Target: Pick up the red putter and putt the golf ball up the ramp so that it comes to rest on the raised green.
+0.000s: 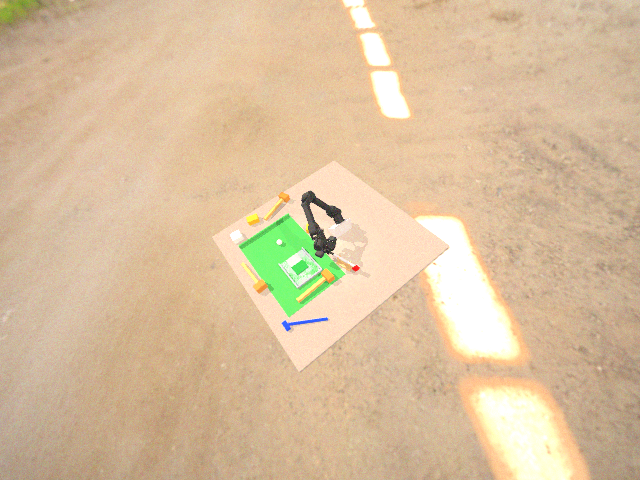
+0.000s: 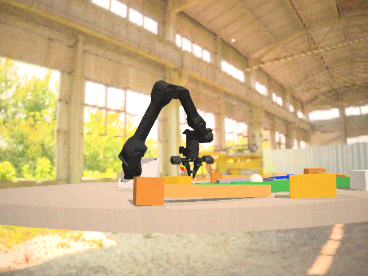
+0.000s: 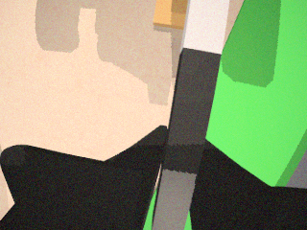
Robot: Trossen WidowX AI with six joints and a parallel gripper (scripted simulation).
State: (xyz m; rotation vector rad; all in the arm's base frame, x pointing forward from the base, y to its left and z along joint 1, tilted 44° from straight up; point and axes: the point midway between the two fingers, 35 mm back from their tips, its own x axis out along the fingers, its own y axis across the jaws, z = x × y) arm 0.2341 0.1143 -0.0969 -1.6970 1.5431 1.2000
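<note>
The red putter [image 1: 355, 268] [image 2: 181, 169] has a red head, a white shaft and a dark grip, which fills the middle of the wrist view [image 3: 194, 105]. My gripper [image 1: 329, 253] [image 2: 193, 175] [image 3: 176, 134] is shut on the grip, low at the edge of the green mat [image 1: 266, 256]. The head points away from the mat. The white golf ball [image 1: 279, 242] [image 2: 256, 178] rests on the mat. The raised green [image 1: 299, 266] is a darker green square inside the pale framed ramp piece, apart from the ball.
An orange mallet [image 1: 312, 290] lies across the mat near the ramp piece. Other mallets [image 1: 273, 207] [image 1: 250, 271] lie beside the mat. A blue putter [image 1: 308, 321] [image 2: 278, 177], a yellow block [image 1: 252, 219] [image 2: 312, 186] and a white cube [image 1: 236, 237] [image 2: 359, 179] stand around it. A tan piece [image 3: 168, 13] lies under the shaft.
</note>
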